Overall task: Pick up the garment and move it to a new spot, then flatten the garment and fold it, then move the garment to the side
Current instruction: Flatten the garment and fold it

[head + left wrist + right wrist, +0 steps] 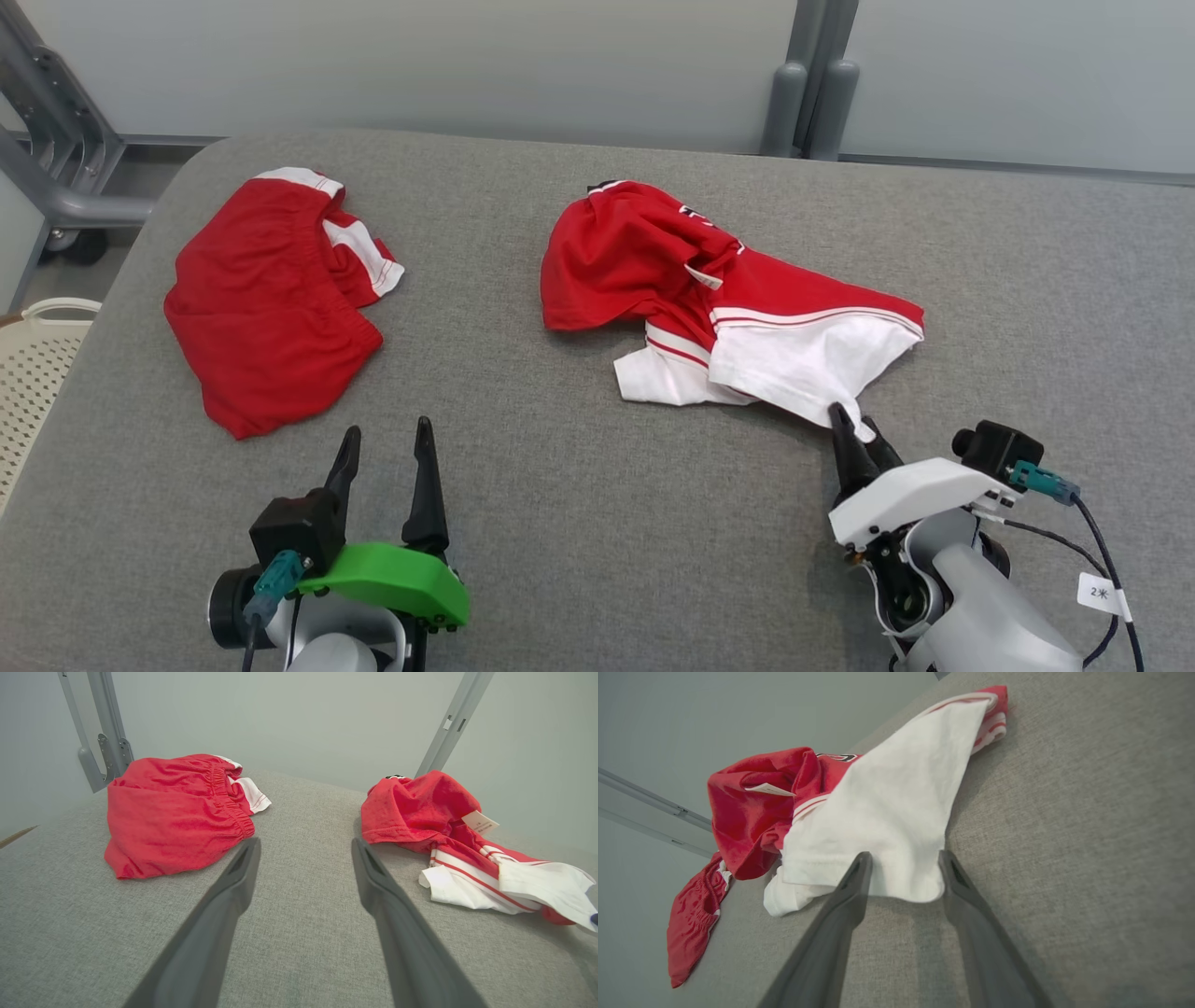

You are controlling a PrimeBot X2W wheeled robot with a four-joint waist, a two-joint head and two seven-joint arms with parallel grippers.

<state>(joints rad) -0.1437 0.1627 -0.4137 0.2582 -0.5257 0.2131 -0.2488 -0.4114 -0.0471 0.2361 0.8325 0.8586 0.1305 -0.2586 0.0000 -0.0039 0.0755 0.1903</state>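
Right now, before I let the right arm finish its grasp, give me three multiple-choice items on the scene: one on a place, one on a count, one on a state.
1. On the grey table, where is the right gripper?
A. at the far rim
B. at the white near edge of the red-and-white shirt
C. up by the wall

2. How many garments lie on the table?
A. one
B. two
C. three

3. How does the left gripper stand?
A. open over bare table
B. shut on a garment
C. shut on nothing

Answers:
1 B: in the right wrist view its fingers flank the white edge.
2 B: the red shorts and the shirt lie apart.
3 A: its fingers are wide apart with only grey surface between them.
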